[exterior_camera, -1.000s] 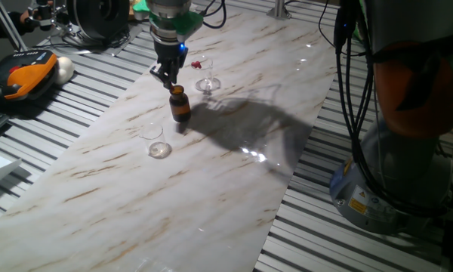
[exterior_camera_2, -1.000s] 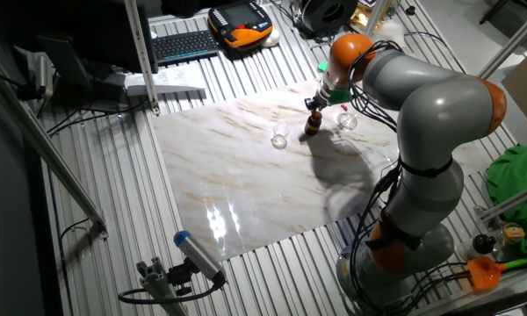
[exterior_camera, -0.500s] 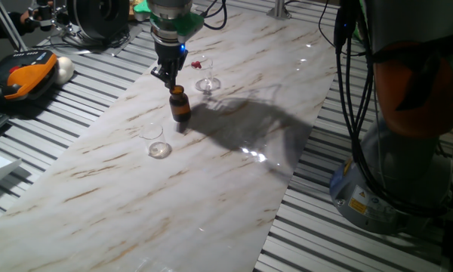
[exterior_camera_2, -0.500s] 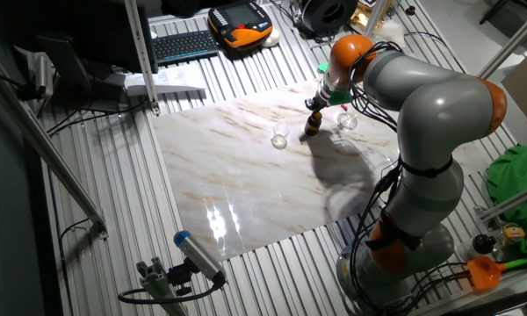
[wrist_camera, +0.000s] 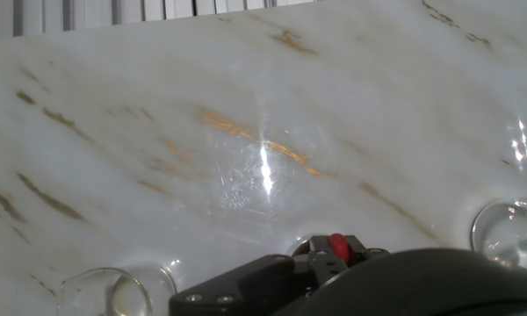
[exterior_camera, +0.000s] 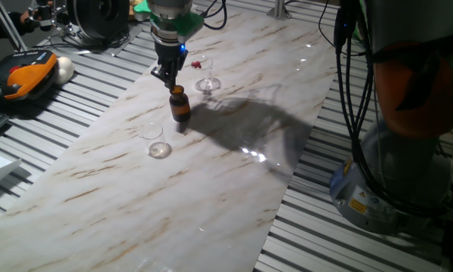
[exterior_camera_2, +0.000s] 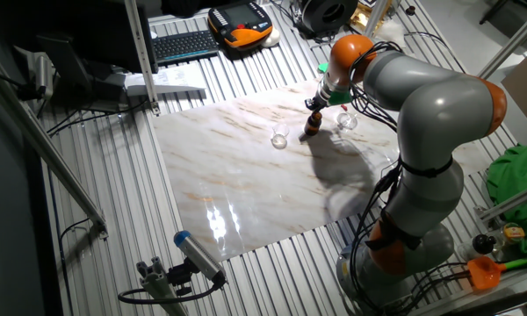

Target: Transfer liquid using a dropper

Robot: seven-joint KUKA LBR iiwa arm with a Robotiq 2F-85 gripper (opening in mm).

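A brown glass bottle (exterior_camera: 180, 106) stands upright on the marble board (exterior_camera: 234, 174), between two glasses. My gripper (exterior_camera: 170, 78) hangs directly over the bottle's neck, its fingers drawn close together on the dropper, which reaches down to the bottle's mouth. In the hand view a red part of the dropper (wrist_camera: 338, 245) shows between the dark fingers. A small clear glass (exterior_camera: 157, 142) sits left of the bottle and nearer the front. A second clear glass (exterior_camera: 205, 75) stands just behind it. The other fixed view has the gripper (exterior_camera_2: 314, 104) above the bottle (exterior_camera_2: 311, 125).
A small red object (exterior_camera: 197, 66) sits at the rim of the far glass. An orange-and-black pendant (exterior_camera: 19, 75) and cables rest on the slatted table to the left. The robot's base (exterior_camera: 392, 189) and hanging cables (exterior_camera: 355, 91) stand at the right.
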